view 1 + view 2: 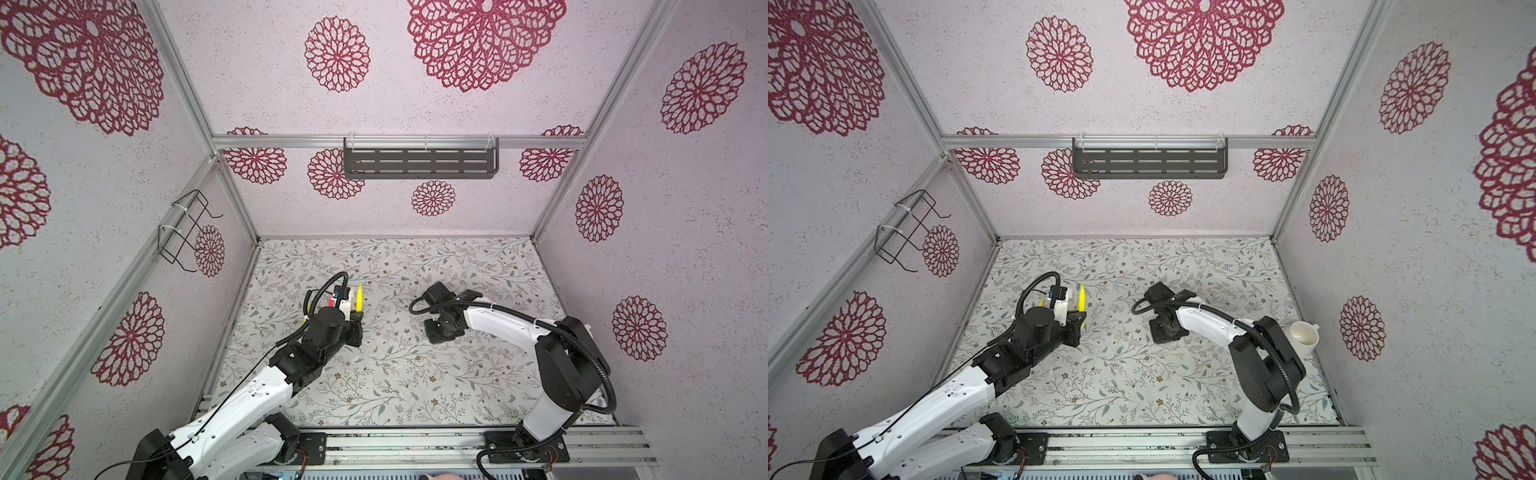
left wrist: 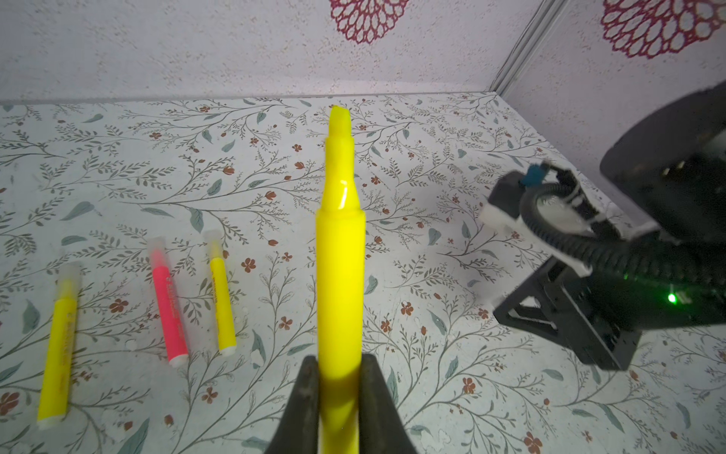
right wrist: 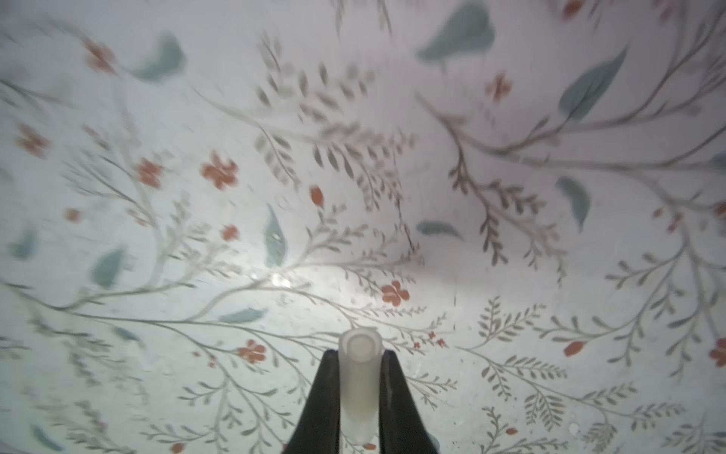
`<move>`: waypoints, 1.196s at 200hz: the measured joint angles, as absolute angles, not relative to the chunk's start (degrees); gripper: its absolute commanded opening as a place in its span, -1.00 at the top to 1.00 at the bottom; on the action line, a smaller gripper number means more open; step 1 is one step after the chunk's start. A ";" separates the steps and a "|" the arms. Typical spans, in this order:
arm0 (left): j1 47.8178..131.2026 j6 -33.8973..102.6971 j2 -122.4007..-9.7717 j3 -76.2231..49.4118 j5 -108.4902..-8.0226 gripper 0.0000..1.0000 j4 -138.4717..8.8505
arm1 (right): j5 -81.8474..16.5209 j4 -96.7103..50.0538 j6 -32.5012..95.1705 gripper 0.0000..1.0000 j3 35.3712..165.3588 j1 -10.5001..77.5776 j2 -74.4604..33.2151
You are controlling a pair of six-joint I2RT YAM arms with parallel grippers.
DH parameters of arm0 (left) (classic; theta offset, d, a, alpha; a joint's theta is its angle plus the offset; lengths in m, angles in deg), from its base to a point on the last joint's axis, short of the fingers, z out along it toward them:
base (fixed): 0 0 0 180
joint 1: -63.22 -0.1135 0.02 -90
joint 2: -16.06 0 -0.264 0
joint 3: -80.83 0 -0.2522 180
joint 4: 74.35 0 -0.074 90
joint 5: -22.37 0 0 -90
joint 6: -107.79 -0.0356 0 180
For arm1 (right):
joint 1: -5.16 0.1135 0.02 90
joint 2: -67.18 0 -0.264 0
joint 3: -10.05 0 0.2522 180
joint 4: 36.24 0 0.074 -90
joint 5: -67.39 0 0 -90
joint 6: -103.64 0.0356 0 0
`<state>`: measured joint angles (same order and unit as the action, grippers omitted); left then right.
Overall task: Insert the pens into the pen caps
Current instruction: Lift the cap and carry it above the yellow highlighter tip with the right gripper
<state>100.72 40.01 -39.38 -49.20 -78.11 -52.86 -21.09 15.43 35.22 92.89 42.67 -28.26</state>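
Observation:
My left gripper (image 2: 340, 363) is shut on a bright yellow pen (image 2: 340, 251), whose bare pointed tip sticks out away from the wrist. In both top views that pen (image 1: 359, 296) (image 1: 1082, 300) stands up over the left middle of the table. My right gripper (image 3: 359, 355) is shut on a clear pen cap (image 3: 359, 389), its open mouth facing out just above the floral table. In a top view the right gripper (image 1: 443, 330) points down at the table centre. Three more pens lie side by side: yellow (image 2: 59, 346), red-pink (image 2: 169, 310), yellow (image 2: 222, 302), each with a frosted cap on its far end.
A white cup (image 1: 1304, 337) stands at the table's right side behind the right arm. A black shelf (image 1: 419, 163) hangs on the back wall and a wire rack (image 1: 187, 230) on the left wall. The right arm's wrist (image 2: 569, 314) sits well to the right of the held pen.

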 measured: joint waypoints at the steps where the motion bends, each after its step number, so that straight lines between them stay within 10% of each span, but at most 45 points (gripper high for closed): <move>1: 100.72 40.01 -39.27 -49.24 -77.95 1.00 -52.95 | -21.24 15.32 35.20 0.92 93.07 42.56 -28.17; 60: 100.17 39.51 -38.16 -49.42 -62.20 1.00 -57.13 | -41.62 -12.52 41.73 1.00 91.67 26.80 -11.65; 148: 99.23 44.80 -44.89 -42.23 -41.72 1.00 -66.31 | -65.02 -66.05 68.77 1.00 85.77 26.70 -16.44; 239: 96.54 51.94 -49.35 -40.94 -30.68 1.00 -76.38 | -67.49 -57.57 61.16 1.00 90.62 31.59 -14.29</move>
